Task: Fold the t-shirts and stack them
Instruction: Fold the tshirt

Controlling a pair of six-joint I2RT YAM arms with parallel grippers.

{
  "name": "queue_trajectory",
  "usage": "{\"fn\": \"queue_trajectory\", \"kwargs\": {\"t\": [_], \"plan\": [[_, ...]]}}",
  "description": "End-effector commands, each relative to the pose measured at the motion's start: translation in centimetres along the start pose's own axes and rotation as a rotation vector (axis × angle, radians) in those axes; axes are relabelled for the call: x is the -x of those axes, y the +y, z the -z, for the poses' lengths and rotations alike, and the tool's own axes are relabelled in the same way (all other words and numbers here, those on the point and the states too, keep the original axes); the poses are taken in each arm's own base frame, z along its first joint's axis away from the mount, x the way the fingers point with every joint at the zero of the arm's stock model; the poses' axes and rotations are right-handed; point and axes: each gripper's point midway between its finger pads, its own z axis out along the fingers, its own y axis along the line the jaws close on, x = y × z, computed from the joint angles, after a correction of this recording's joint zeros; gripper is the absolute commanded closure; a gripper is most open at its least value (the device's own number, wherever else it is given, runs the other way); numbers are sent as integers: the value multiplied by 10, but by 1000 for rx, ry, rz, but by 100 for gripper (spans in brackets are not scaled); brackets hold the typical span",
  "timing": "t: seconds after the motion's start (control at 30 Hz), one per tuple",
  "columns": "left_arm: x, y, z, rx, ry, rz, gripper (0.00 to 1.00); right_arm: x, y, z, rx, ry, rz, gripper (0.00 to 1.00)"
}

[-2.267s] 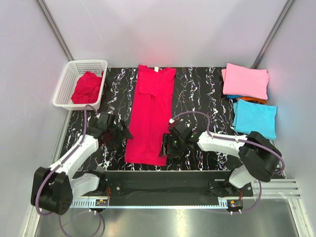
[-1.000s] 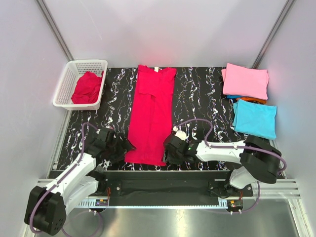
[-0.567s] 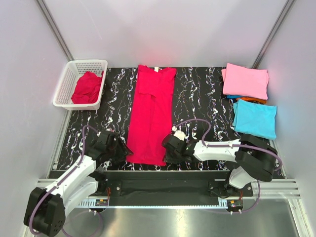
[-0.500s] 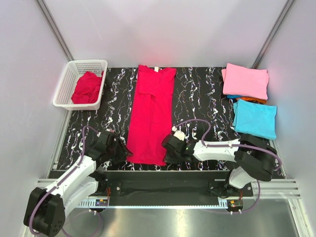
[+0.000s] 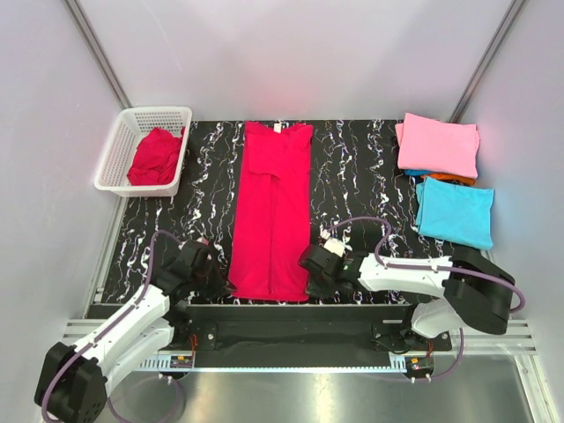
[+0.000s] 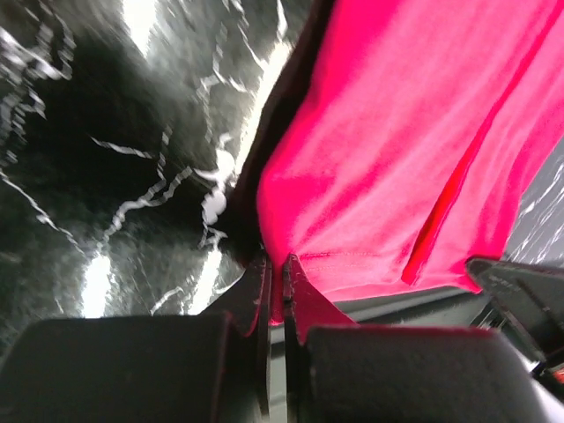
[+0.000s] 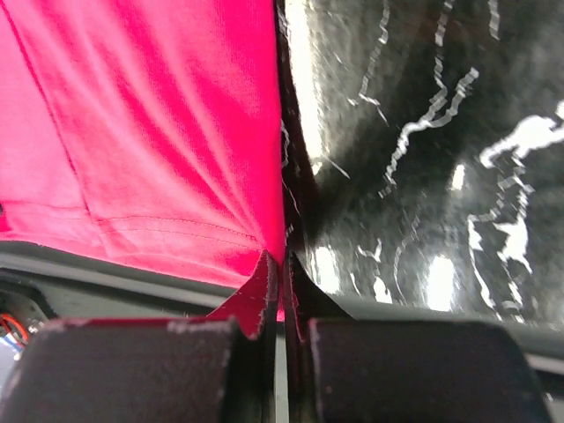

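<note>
From above, the red shirt (image 5: 270, 211) lies flat on the table (image 5: 352, 176) as a long narrow strip, with the collar at the far side and the hem at the near edge. The left gripper (image 5: 222, 284) sits at the left hem corner and the right gripper (image 5: 308, 287) at the right one. I judge that the lengthwise folds are done and the step in hand is the grasp of the hem, before it is carried toward the collar. The next move calls for both arms to lift together, at equal height, and to travel away from the bases, so that the strip does not twist.

Around it are a basket (image 5: 119, 145) at the far left with a crumpled shirt (image 5: 154, 157) inside, and at the far right a pink shirt (image 5: 438, 145) on top of a pile. An orange shirt (image 5: 454, 179) peeks out beside it, and a blue shirt (image 5: 455, 211) lies nearer. All of them are well apart from the strip – nothing stands in the path of the fold.

In the left wrist view the jaws are pressed together on the red hem corner, with only a thin edge of cloth between the tips.

The right wrist view shows the same – narrow jaws pinching the other corner, just beside the table edge. The hold looks small on both sides, so the cloth could slip or the folded layers could separate during the lift.
</note>
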Motion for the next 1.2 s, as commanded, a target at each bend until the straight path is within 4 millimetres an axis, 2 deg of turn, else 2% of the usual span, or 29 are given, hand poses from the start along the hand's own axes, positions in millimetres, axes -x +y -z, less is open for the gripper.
{"fn": "queue_trajectory", "kwargs": {"t": [0.0, 0.13, 0.33, 0.47, 0.5, 0.57, 0.6, 0.67, 0.7, 0.77, 0.8, 0.87, 0.93, 0.97, 1.0, 1.07, 1.1, 1.17], "plan": [[-10, 2, 5, 10, 17, -12, 100, -1, -24, 13, -81, -22, -16, 100], [-15, 2, 13, 29, 7, -40, 100, -7, -31, 19, -90, -4, -25, 100], [-31, 0, 15, 49, 18, -56, 100, -20, -34, 21, -92, 17, -26, 100], [-45, -11, 19, 57, 9, -116, 100, -25, -31, 24, -84, 17, -23, 100], [-40, -21, 22, 51, -24, -106, 100, -25, -30, 26, -81, 15, -20, 100], [-45, -23, 22, 92, -22, -146, 100, -20, -26, 30, -71, -5, -18, 100], [-42, -34, 26, 86, -35, -149, 100, -18, -25, 33, -69, -12, -12, 100], [-38, -36, 26, 134, -66, -172, 100, -11, -22, 38, -68, -39, 4, 100], [-34, -48, 30, 123, -82, -170, 100, -7, -19, 44, -64, -48, 12, 100], [-25, -51, 34, 153, -126, -177, 100, 3, -10, 51, -48, -88, 26, 100], [-19, -61, 38, 152, -147, -174, 100, 5, -10, 55, -50, -97, 35, 100], [-7, -61, 44, 202, -207, -178, 100, 15, -3, 61, -40, -134, 55, 100], [5, -70, 48, 227, -262, -181, 100, 22, -2, 64, -52, -164, 78, 100], [9, -69, 51, 249, -274, -181, 100, 28, 5, 69, -44, -178, 103, 100], [11, -71, 51, 254, -282, -181, 100, 30, 2, 68, -76, -183, 116, 100], [20, -79, 52, 268, -309, -175, 100, 44, 6, 71, -94, -218, 148, 100], [26, -81, 52, 279, -323, -182, 100, 53, 14, 74, -92, -235, 152, 100], [47, -86, 57, 307, -364, -150, 100, 80, 24, 82, -86, -279, 165, 100]]}}
